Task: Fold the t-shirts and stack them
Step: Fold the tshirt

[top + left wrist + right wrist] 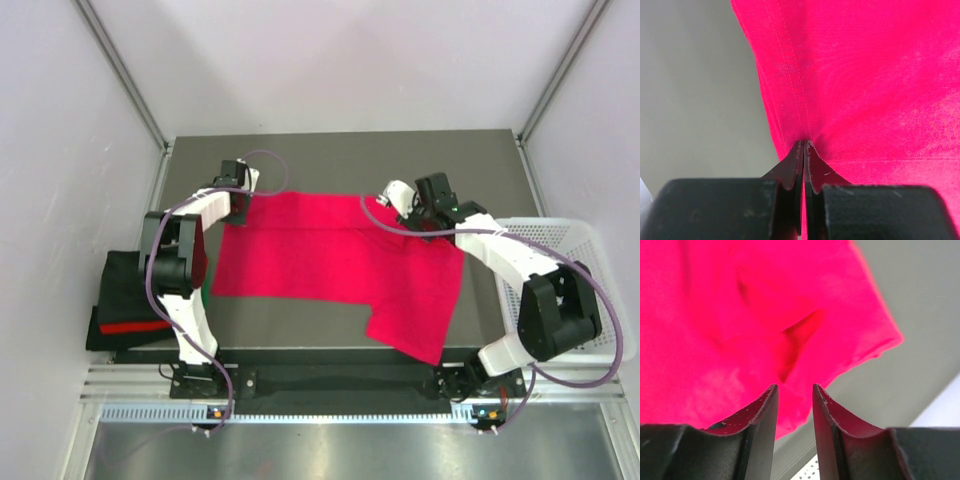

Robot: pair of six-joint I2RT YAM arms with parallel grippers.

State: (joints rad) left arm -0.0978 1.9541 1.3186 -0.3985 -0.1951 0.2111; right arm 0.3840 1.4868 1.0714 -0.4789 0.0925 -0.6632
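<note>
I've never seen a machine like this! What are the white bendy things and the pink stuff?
They are two robot arms bolted to a grey table. One picture looks down from above; the other two come from small cameras on the wrists. A bright pink t-shirt lies spread out, a pile of folded shirts sits at the left, and a white basket stands at the right. The left gripper pinches the t-shirt's edge. The right gripper is open, close to the cloth.

- T-shirt [330,255] — soft matt cloth, stitched hem.
- Table [340,160] — smooth, matt grey.
- Basket [582,235] — white plastic mesh.
- Left gripper [804,145] — black, scuffed, dull finish.
</note>
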